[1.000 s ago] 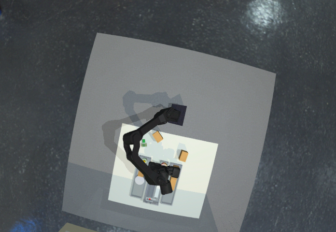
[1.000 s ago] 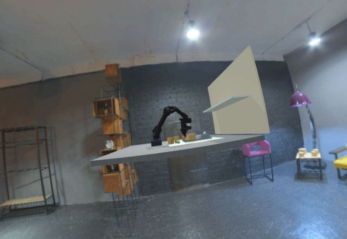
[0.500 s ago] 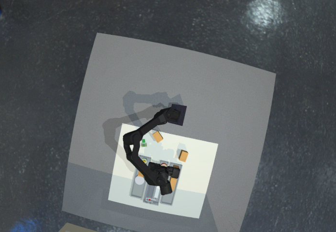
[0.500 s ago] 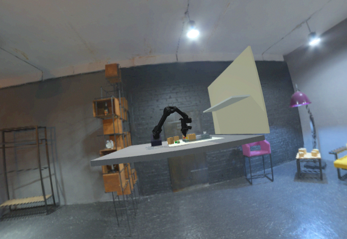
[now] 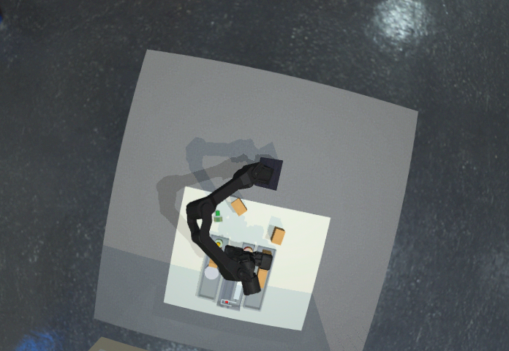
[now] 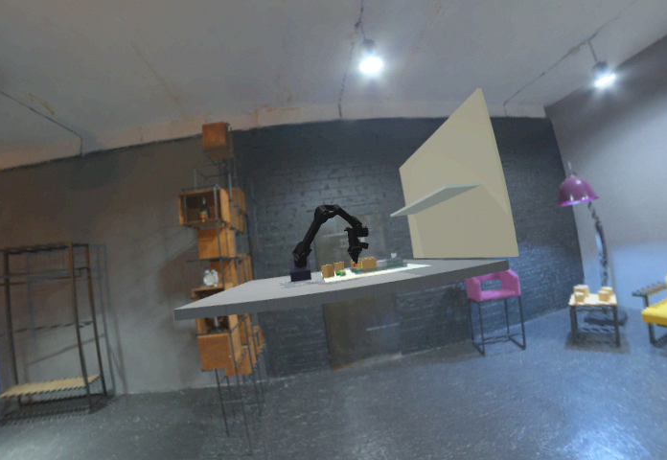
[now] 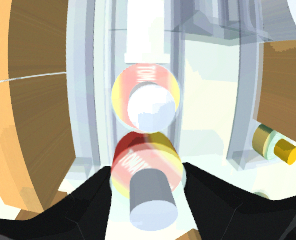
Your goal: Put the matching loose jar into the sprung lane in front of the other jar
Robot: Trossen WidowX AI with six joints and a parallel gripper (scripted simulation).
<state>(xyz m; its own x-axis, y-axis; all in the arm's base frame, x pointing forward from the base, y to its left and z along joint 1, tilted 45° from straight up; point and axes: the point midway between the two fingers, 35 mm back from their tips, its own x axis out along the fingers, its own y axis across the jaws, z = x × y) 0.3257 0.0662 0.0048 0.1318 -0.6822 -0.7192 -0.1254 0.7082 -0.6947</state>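
1. Black parallel-jaw gripper (image 7: 150, 183), seen from the wrist view, is clenched on a pink-and-yellow banded jar with a grey lid (image 7: 148, 187); its two dark fingers press the jar from either side.
2. Just ahead of the held jar stands a second pink-and-yellow banded jar with a white lid (image 7: 147, 102), inside the pale grey middle lane (image 7: 180, 60); the two jars sit in line, and the pictures do not settle whether they touch.
3. Behind the white-lidded jar lies a white pusher bar (image 7: 146, 7), running along the lane's length away from the gripper.
4. From the top view, the black jointed arm (image 5: 205, 215) reaches from its dark square base (image 5: 269, 173), near the middle of the grey worktop (image 5: 305, 123), over a cream mat (image 5: 305, 248) towards the worktop's near edge, where three grey lanes lie side by side.
5. Tan wooden blocks (image 5: 278, 235) stand on the cream mat; one more (image 7: 28, 80) fills the lane beside the gripper in the wrist view.
6. A small green-bodied jar with a yellow cap (image 7: 275, 147) stands upright in the neighbouring lane.
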